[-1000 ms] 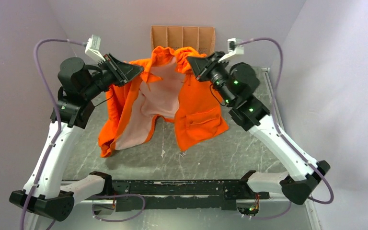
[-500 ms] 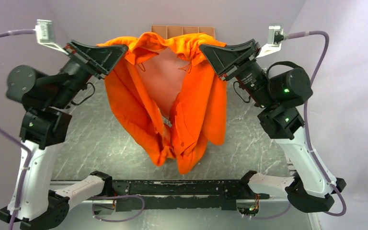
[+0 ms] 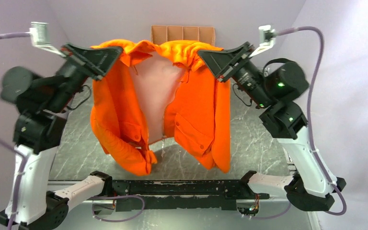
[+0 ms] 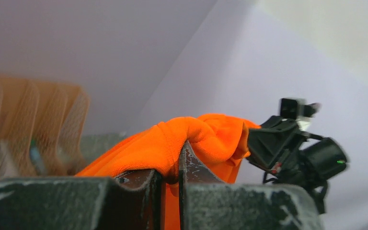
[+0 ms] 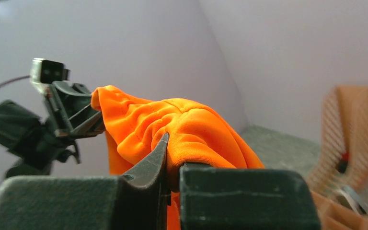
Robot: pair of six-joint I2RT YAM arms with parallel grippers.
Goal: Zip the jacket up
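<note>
Currently left gripper (image 3: 120, 50) and right gripper (image 3: 202, 51) clench bright orange fabric jacket (image 3: 201, 105) at shoulders; front open, zipping not started.

One jacket (image 3: 120, 110), two tools, the left tool (image 3: 123, 49) and the right tool (image 3: 202, 51), and one brown rack (image 3: 182, 33).

Bright orange jacket (image 3: 206, 110), pale pink lining (image 3: 155, 96), dark grey white-veined table (image 3: 258, 143), tan box (image 3: 182, 33), lilac walls (image 3: 345, 96), purple cables (image 3: 5, 36), black-and-white arms (image 3: 299, 148)

No readable text or labels anywhere.
</note>
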